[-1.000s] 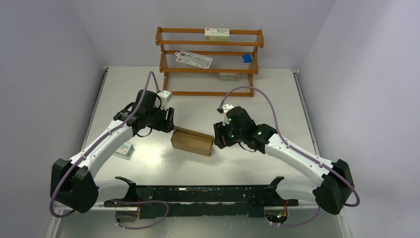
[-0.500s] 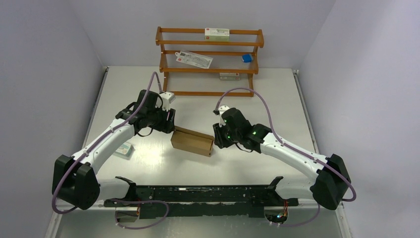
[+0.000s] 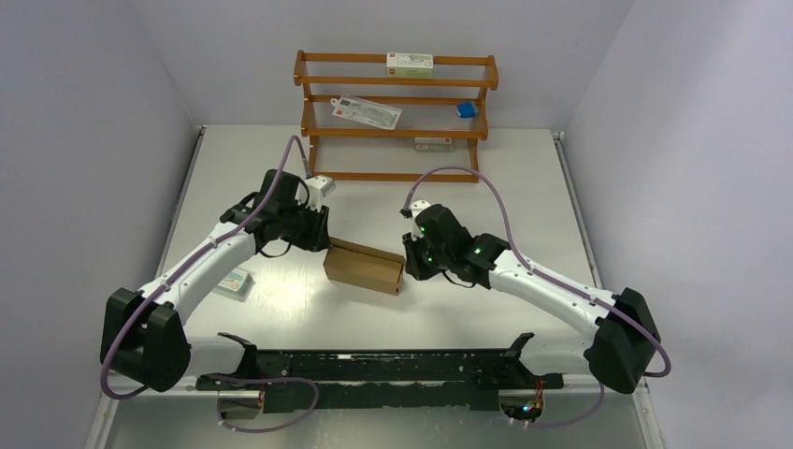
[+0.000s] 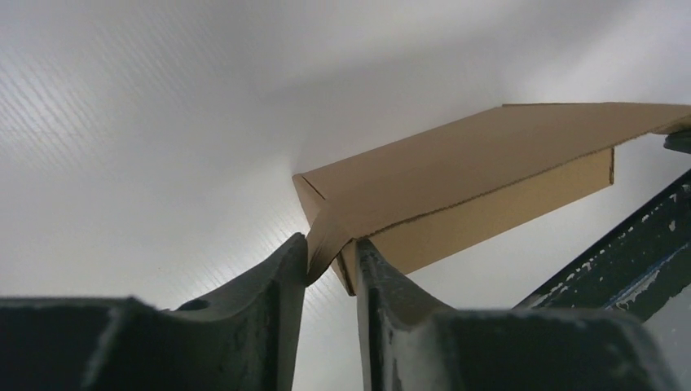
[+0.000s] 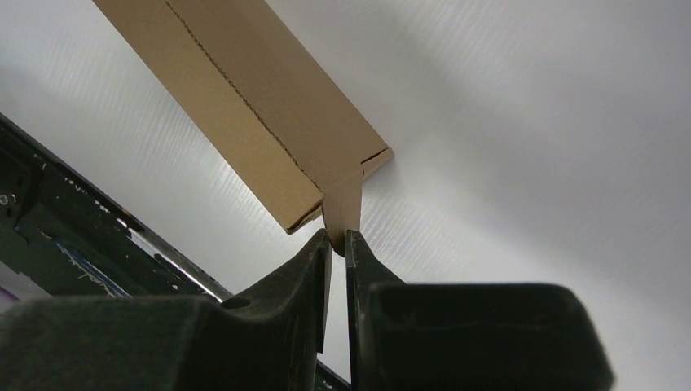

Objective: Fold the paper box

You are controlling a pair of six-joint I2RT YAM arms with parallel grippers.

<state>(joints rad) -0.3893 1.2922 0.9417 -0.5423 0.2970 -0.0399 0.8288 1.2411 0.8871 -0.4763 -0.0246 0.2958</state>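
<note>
The paper box (image 3: 365, 267) is a plain brown, long, low carton lying on the table between my two arms. My left gripper (image 3: 323, 239) is at its left end. In the left wrist view the box (image 4: 473, 175) runs away to the right, and my left gripper (image 4: 332, 254) is closing on the end flap at its near corner. My right gripper (image 3: 410, 266) is at the right end. In the right wrist view it (image 5: 338, 243) pinches a narrow flap that hangs from the corner of the box (image 5: 261, 98).
A wooden rack (image 3: 395, 117) stands at the back with white cartons and a small blue item (image 3: 465, 109) on its shelves. A small white carton (image 3: 234, 281) lies on the table by the left arm. A black frame (image 3: 374, 365) runs along the near edge.
Both grippers are closing onto the box's end flaps. Both arms have edged slightly inward; the box has barely moved.
</note>
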